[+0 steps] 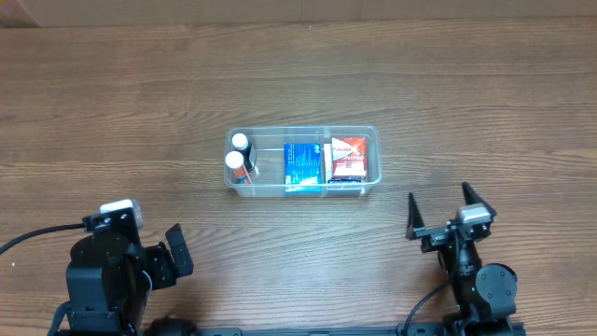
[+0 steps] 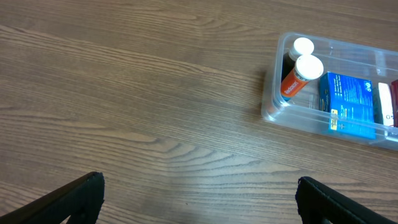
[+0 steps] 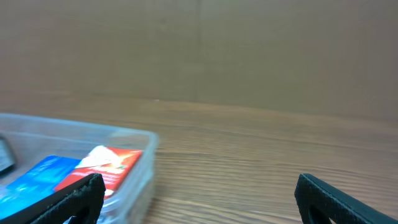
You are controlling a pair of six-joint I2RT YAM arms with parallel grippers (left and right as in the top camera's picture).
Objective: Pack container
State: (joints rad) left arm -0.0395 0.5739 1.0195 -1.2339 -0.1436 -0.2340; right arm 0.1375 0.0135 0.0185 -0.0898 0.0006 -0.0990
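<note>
Container (image 1: 269,159), clear plastic with rounded corners, sits on desk (image 1: 131,93) near the middle of the overhead view, forward of both arms and well apart from each

Contents, left to right:
- rear bottle (image 1: 241,142) and front bottle (image 1: 234,161), both white-capped, standing cap-up just beside each other at the left end; front one has an orange label
- blue box (image 1: 303,164) lying flat in the middle
- red-and-white box (image 1: 348,159) lying flat at the right end, a white printed box side showing between the two boxes

Left gripper (image 2: 199,193) high above bare desk, jaws wide apart, nothing between them; container lies off to its upper right

Right gripper (image 1: 438,198) also over bare desk, jaws spread and empty; its wrist view catches the container's corner and the red-and-white box at lower left, blurred
</note>
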